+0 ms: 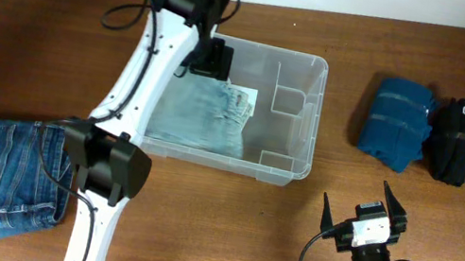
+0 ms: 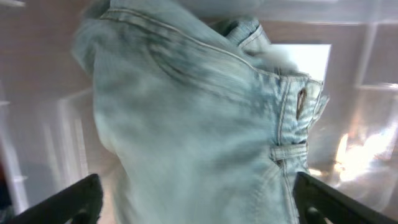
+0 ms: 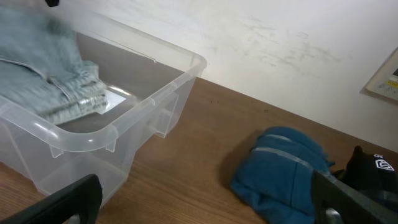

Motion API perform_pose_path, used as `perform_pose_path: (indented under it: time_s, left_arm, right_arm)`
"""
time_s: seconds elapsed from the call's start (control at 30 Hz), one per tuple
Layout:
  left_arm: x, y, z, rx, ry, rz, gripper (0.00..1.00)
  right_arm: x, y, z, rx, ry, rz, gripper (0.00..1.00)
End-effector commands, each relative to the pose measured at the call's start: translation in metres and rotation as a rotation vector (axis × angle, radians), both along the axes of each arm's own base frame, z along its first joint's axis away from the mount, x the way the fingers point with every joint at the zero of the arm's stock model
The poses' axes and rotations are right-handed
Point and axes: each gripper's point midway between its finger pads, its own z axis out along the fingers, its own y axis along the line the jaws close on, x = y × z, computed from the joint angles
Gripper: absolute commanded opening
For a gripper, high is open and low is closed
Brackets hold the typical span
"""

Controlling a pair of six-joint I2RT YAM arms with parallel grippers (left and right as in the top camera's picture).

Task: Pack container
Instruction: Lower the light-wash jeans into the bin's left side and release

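We log the container [image 1: 315,116] on the table [image 1: 224,235], mouth up, long axis left-right in the overhead view. The left gripper [image 2: 202,200] hangs over its rear-left part, fingers spread wide above the light jeans [image 1: 206,116] lying inside. The right gripper [image 1: 361,209] sits off the container's front-right corner, fingers wide and empty.

The jaws stand wide apart, one tip at each lower corner. Ahead of them to the left sits the clear container [image 3: 118,134], holding pale folded jeans [image 3: 56,87] over a white label [image 3: 118,96]. Ahead to the right, a blue folded garment [image 3: 283,165] lies on the wooden surface [image 3: 199,149], with a black item [image 3: 373,171] just beside it.
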Motion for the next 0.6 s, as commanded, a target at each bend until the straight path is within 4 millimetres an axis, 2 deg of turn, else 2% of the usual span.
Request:
perform_pose_path:
  time_s: [0.0,0.17,0.23,0.3,0.37,0.43,0.53,0.57]
  left_arm:
    - [0.001,0.011,0.014,0.025,-0.025,-0.074,0.99]
    - [0.006,0.021,0.017,0.021,-0.039,-0.057,0.99]
    - [0.004,0.022,0.019,0.028,-0.035,-0.089,0.89]
    - [-0.002,0.022,0.020,0.043,-0.012,-0.131,0.54]
    - [-0.011,0.024,0.018,0.057,0.025,-0.151,0.28]
    - [-0.016,0.026,0.015,0.064,0.053,-0.157,0.11]
    - [-0.020,0.027,0.008,0.072,0.080,-0.158,0.01]
    - [-0.021,0.029,0.003,0.082,0.094,-0.157,0.01]
  right_arm:
    - [0.000,-0.002,-0.003,-0.003,0.004,-0.009,0.98]
    - [0.000,-0.002,-0.003,-0.003,0.004,-0.009,0.98]
    - [0.000,-0.002,-0.003,-0.003,0.004,-0.009,0.98]
    - [0.000,-0.002,-0.003,-0.003,0.004,-0.009,0.99]
    - [0.000,-0.002,-0.003,-0.003,0.004,-0.009,0.98]
    - [0.000,-0.002,-0.003,-0.003,0.004,-0.009,0.98]
    - [0.000,-0.002,-0.003,-0.003,0.004,-0.009,0.98]
    - [0.000,-0.002,-0.003,-0.003,0.004,-0.009,0.98]
